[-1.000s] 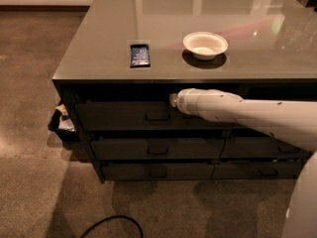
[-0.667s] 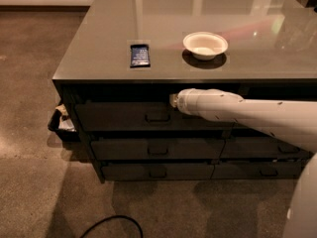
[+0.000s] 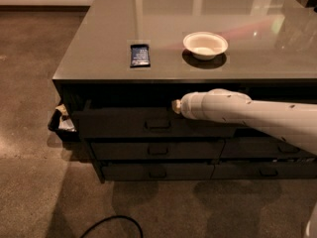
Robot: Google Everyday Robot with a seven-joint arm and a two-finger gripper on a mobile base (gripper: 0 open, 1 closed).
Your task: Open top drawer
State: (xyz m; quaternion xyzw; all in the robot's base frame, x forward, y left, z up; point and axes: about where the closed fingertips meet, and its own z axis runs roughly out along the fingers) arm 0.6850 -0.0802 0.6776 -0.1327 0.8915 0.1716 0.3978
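The top drawer (image 3: 124,124) is the tallest dark grey-brown front, just under the cabinet's top, with a small loop handle (image 3: 158,125) at its centre. A dark gap runs above its front edge and no interior shows. My gripper (image 3: 175,106) is at the end of the white arm (image 3: 233,112), which reaches in from the right. It sits at the drawer's upper edge, just above and right of the handle. Only a small tan tip shows past the arm's end.
A white bowl (image 3: 205,44) and a dark blue packet (image 3: 139,55) lie on the glossy cabinet top (image 3: 99,43). Two shorter drawers (image 3: 157,150) sit below the top one. A black bin with scraps (image 3: 62,123) stands at the cabinet's left. A black cable (image 3: 111,224) lies on the floor.
The arm's end has dropped very slightly toward the drawer's upper edge. The drawer front has come out slightly.
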